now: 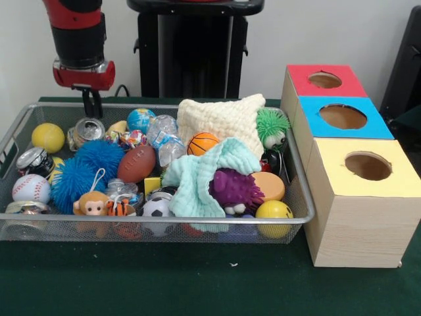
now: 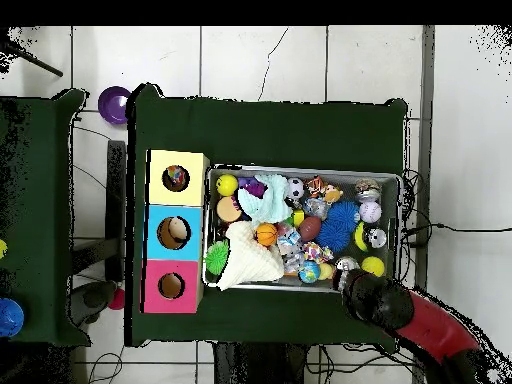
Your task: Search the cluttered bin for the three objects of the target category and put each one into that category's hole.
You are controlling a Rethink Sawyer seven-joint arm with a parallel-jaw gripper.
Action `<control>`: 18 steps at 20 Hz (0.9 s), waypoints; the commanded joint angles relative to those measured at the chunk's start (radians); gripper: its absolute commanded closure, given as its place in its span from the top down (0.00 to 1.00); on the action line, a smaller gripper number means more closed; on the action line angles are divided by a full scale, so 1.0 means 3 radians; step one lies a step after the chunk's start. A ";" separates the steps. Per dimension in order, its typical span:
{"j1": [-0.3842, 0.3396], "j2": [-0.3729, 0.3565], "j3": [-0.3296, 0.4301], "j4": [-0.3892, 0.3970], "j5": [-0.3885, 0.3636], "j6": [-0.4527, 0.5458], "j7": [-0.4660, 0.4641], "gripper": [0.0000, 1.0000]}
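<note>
My gripper point(image 1: 92, 112) pinches a crushed can by its rim at the far left of the wire bin point(image 1: 158, 222). In the overhead view the arm point(image 2: 375, 297) covers it at the bin's point(image 2: 300, 170) lower right corner. The bin is packed with a yellow ball point(image 1: 48, 137), baseball point(image 1: 30, 188), football point(image 1: 137, 163), basketball point(image 1: 202, 143), soccer ball point(image 1: 156, 209), blue spiky ball point(image 1: 99, 158), toy monkey point(image 1: 91, 204) and purple spiky toy point(image 1: 235, 189). A cream knitted cloth point(image 1: 217, 118) and a mint cloth point(image 1: 197, 187) cover other items.
Right of the bin stands a wooden box with a red hole point(image 1: 324, 79), a blue hole point(image 1: 343, 116) and a yellow hole point(image 1: 368, 166). From above, something lies inside the yellow hole point(image 2: 175, 178). A green fuzzy toy point(image 1: 272, 126) leans at the bin's box side.
</note>
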 commanded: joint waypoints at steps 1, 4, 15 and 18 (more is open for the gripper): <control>-0.0060 -0.0176 0.0381 0.0223 0.0208 0.0231 0.0364 1.00; -0.0075 -0.0152 0.0406 0.0248 0.0191 0.0137 0.0363 1.00; -0.0137 0.0011 0.0488 0.0322 0.0302 -0.0245 0.0587 1.00; -0.0170 0.0086 0.0532 0.0341 0.0293 -0.0431 0.0620 1.00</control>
